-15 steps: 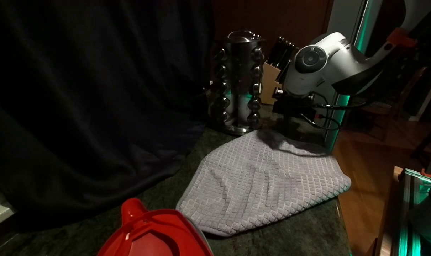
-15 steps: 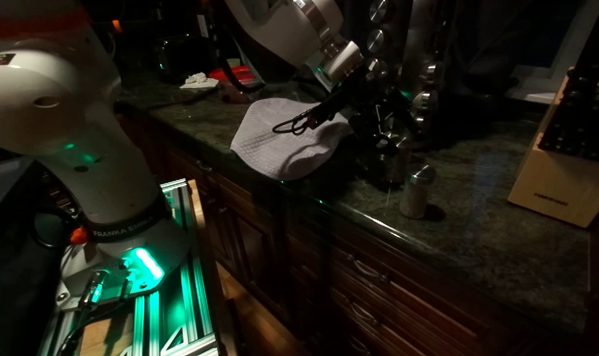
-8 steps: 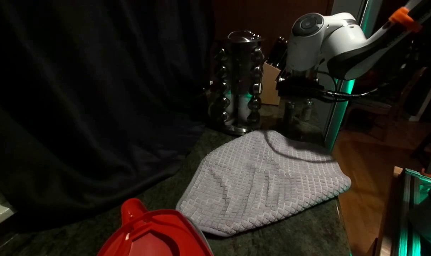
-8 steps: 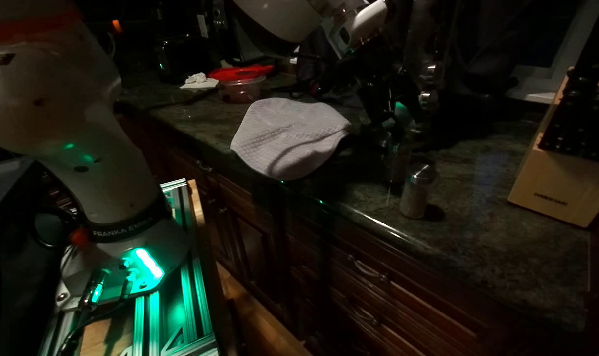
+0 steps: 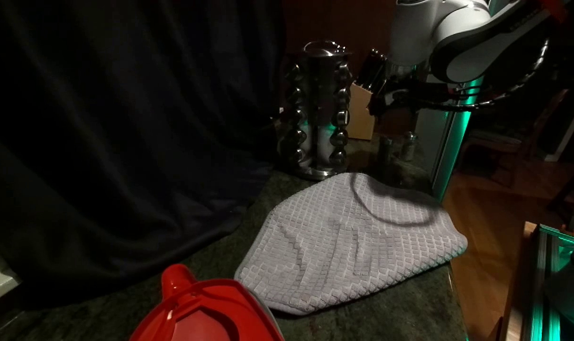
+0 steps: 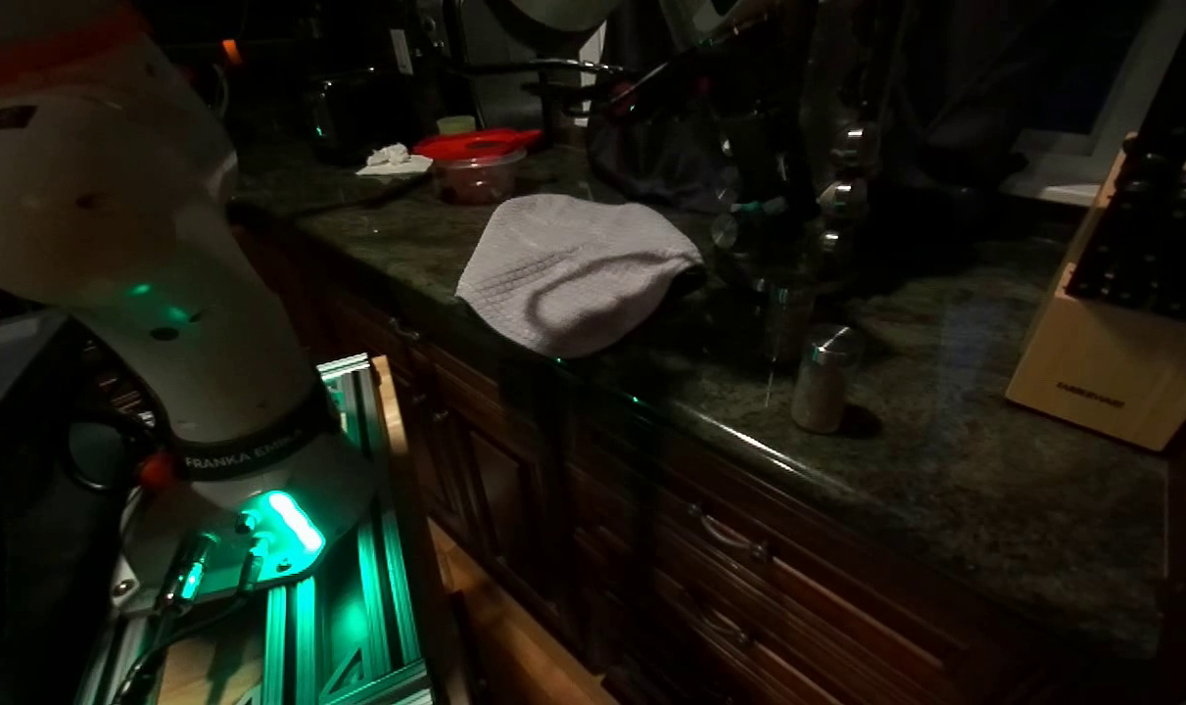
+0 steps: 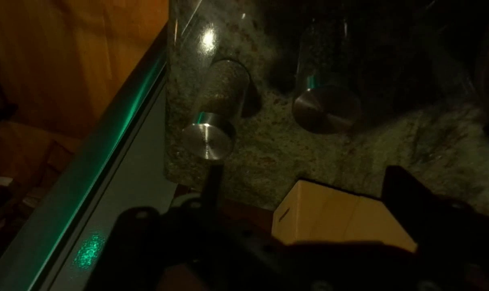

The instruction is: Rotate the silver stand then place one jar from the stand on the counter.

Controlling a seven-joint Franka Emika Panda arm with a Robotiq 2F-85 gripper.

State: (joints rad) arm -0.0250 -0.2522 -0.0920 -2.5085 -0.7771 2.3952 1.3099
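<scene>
Close in the wrist view, the gripper [image 7: 303, 171] hangs spread; beyond, a jar [image 7: 218, 103] stands near the edge of the counter [image 7: 264, 141], a second jar [image 7: 327, 111] beside it, room between them and the knife block [image 7: 333, 214]; farther over, the silver stand [image 5: 320, 106].

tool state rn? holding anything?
Tool: open wide in the wrist view, holding nothing, fingers well apart.

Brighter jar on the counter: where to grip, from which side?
I'd take the brighter jar just under its lid, from above. It stands upright on the counter, lid up and uncovered, and its straight round wall should suit a pinch. The darker jar stands beside it, apart; angle the end effector to clear that.
</scene>
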